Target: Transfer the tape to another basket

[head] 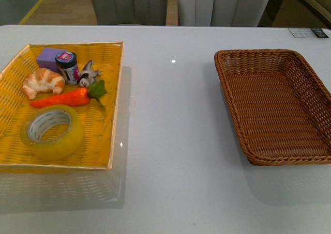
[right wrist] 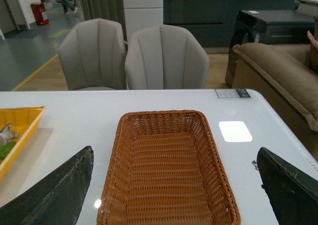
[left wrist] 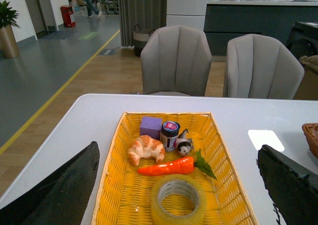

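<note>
Yellow wicker holds the busiest corner: one roll of tape [head: 53, 132] lies flat, core opening upward, at the near end of the yellow tray [head: 116, 115] on the left of the white table [head: 170, 141]. Five other items share the tray, all farther back. One carrot [head: 62, 99] lies just beyond the tape, with one croissant [head: 42, 82] behind it. One small jar [head: 68, 67] stands next to one purple block [head: 49, 57] toward the far left corner, and one small animal figurine [head: 88, 74] sits just right of the jar. One brown woven basket [head: 274, 105] sits well apart on the right of the table. Two grey chairs [head: 129, 4] [head: 222, 4] stand side by side beyond the far edge. Neither arm shows in the front view. In its wrist view, the left gripper [left wrist: 178, 146] faces the tray with its two fingers [left wrist: 59, 190] spread wide. The right gripper [right wrist: 175, 149] faces the basket with its two fingers [right wrist: 54, 195] equally wide apart, gripping nothing.
</note>
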